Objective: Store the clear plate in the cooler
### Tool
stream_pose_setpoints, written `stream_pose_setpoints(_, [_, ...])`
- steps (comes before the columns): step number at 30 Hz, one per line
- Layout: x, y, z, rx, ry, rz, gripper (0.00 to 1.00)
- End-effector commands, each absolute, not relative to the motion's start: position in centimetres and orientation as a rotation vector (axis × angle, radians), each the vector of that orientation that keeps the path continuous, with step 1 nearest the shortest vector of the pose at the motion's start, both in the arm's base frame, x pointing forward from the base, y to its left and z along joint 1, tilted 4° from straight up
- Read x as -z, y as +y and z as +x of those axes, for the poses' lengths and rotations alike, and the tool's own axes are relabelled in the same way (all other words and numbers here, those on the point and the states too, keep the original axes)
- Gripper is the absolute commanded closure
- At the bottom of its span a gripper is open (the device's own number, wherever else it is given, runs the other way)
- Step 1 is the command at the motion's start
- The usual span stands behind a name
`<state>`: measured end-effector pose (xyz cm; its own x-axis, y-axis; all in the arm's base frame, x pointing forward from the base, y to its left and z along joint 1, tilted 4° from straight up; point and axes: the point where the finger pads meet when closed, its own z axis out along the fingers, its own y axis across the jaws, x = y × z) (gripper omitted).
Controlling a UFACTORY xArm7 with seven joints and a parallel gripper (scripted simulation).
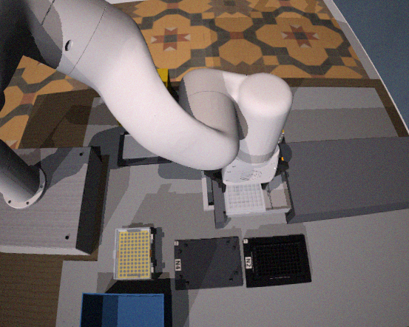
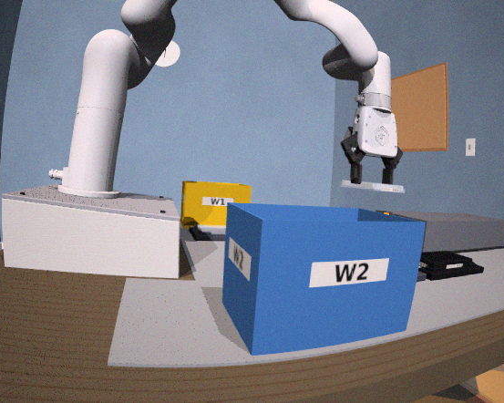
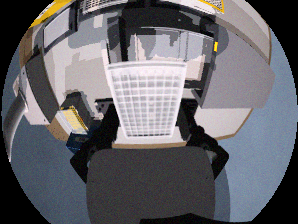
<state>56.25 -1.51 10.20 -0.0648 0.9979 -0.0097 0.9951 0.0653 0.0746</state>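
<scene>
Overhead, my gripper (image 1: 245, 192) pinched the clear plate (image 1: 245, 199) above the cooler's open drawer (image 1: 279, 201). From the side, the plate (image 2: 372, 186) hung level, well above the blue bin (image 2: 321, 273). My wrist camera showed it (image 3: 147, 103) clamped between both fingers.
</scene>
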Motion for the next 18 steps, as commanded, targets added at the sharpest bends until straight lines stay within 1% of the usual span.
stream_pose_setpoints(1, [-10.5,-0.3,57.1,-0.077,2.246,2.105,1.00])
stream_pose_setpoints(18, [-10.6,2.9,58.8,-0.078,2.246,2.105,1.00])
